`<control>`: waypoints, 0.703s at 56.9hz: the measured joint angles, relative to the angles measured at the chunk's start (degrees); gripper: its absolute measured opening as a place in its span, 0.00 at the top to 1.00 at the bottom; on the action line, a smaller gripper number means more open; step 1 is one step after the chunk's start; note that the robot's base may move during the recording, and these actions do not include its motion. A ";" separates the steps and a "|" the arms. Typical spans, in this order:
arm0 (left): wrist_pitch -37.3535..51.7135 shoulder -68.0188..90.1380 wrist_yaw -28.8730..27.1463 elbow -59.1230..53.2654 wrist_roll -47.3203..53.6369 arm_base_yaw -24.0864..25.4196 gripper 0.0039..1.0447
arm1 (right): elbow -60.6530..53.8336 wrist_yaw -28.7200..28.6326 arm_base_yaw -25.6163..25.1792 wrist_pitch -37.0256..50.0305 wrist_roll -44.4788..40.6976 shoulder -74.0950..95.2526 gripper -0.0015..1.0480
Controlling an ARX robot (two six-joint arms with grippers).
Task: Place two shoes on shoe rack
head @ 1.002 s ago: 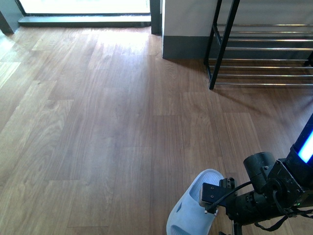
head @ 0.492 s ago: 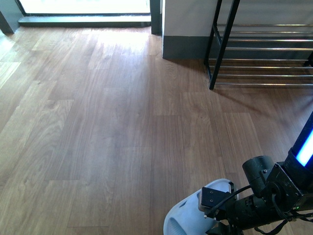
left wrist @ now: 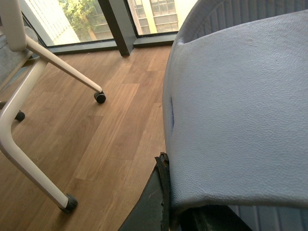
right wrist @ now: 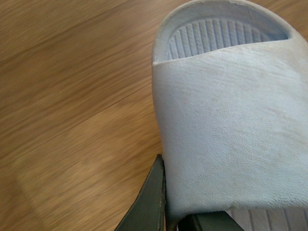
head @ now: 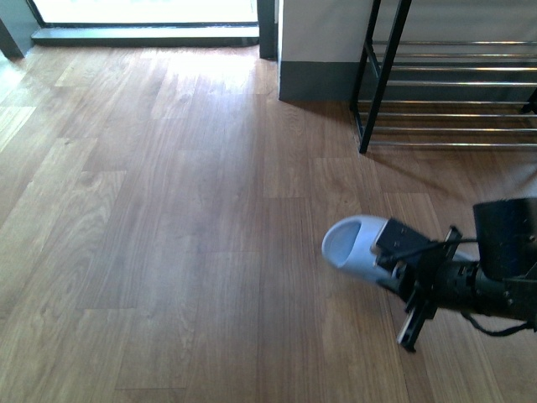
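My right gripper (head: 396, 254) is shut on the strap of a pale blue slide (head: 356, 241), which it holds above the wooden floor at the right of the front view, open end pointing left. In the right wrist view that slide (right wrist: 231, 120) fills the right half of the frame, with the right gripper (right wrist: 174, 217) clamped on its strap edge. The left wrist view shows a second pale blue slide (left wrist: 240, 115), and my left gripper (left wrist: 174, 211) is shut on its strap. The left arm is outside the front view. The shoe rack (head: 453, 84), a black frame with chrome rods, stands at the back right.
A grey wall base (head: 319, 80) stands left of the rack, with a bright window sill (head: 143, 34) along the back. In the left wrist view, white chair legs on castors (left wrist: 29, 144) stand on the floor by a window.
My right gripper has lifted the slide from the bottom edge of the front view and carried it up and right, nearer the rack. The arm has moved forward and up.
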 joint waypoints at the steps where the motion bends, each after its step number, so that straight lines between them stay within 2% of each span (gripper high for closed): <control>1: 0.00 0.00 0.00 0.00 0.00 0.00 0.99 | -0.87 1.42 0.00 1.40 0.72 -1.38 0.98; 14: 0.00 -0.02 -0.02 0.00 0.00 0.00 0.99 | -9.70 11.04 -0.37 11.32 9.84 -12.46 0.98; 20: 0.00 0.00 0.00 0.00 0.00 0.00 0.99 | -13.73 13.14 -0.79 13.55 12.48 -16.70 0.98; 30: 0.00 -0.02 -0.02 0.00 0.00 0.00 0.99 | -26.91 16.55 -0.57 19.04 15.82 -30.64 0.98; 40: 0.00 0.00 -0.02 0.00 0.00 0.00 0.99 | -35.54 20.00 -0.07 18.53 16.90 -41.68 0.98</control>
